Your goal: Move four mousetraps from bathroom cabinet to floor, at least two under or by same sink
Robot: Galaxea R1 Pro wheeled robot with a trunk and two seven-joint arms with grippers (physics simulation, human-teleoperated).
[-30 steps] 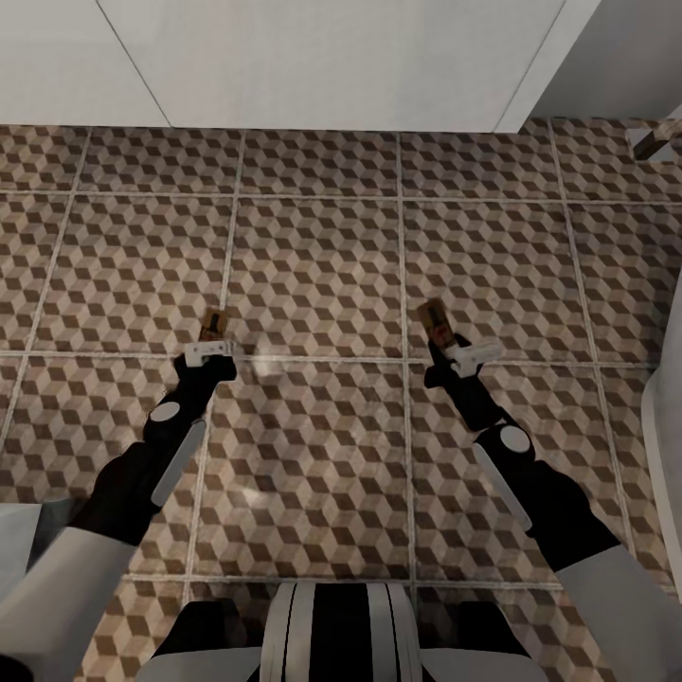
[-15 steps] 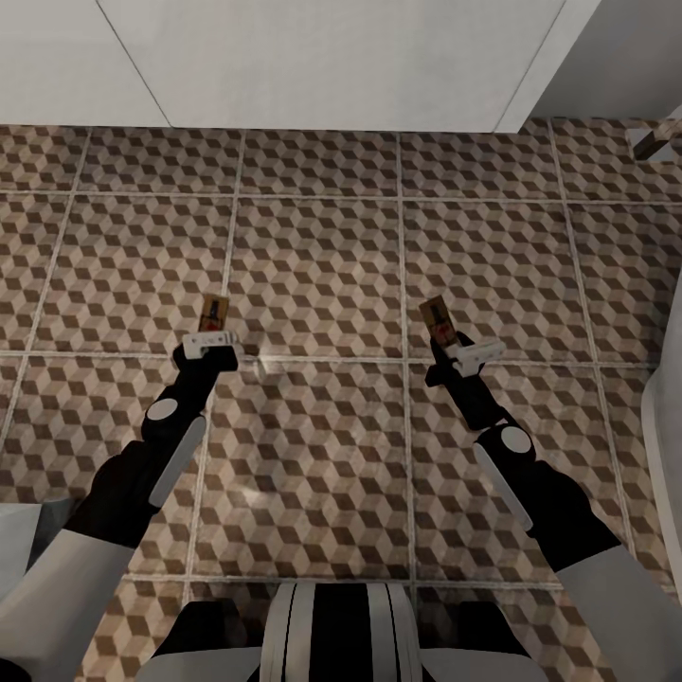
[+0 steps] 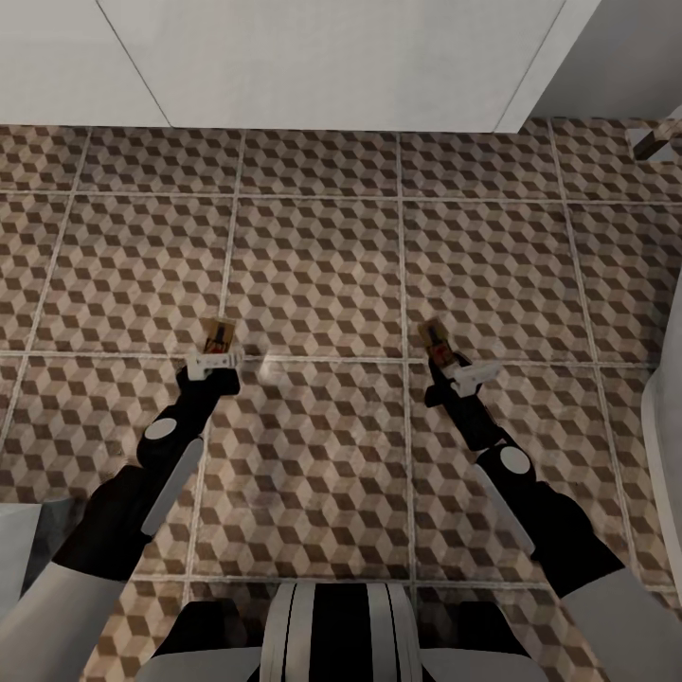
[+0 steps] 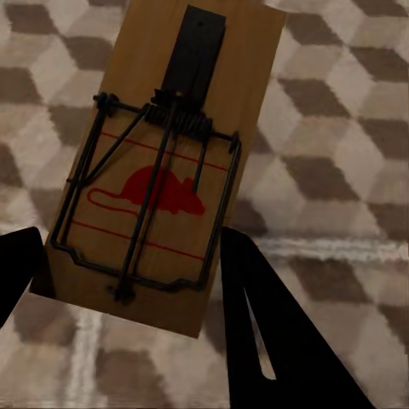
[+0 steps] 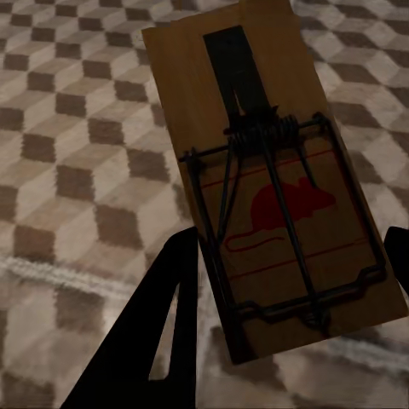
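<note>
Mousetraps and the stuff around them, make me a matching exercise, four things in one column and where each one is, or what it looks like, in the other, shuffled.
Things:
1. left gripper
2. right gripper
3. bathroom floor
4. white vanity

Descriptions:
A. brown, beige and white cube-pattern tiles
B. shut on the mousetrap at the head view's right
C. plain panels along the top of the head view
D. shut on the mousetrap at the head view's left

Pairs: 1-D, 2-B, 3-A, 4-C

We had black forearms with white oval caps and grey side strips, white upper sleeves, white gripper brackets, black-and-white striped trunk.
</note>
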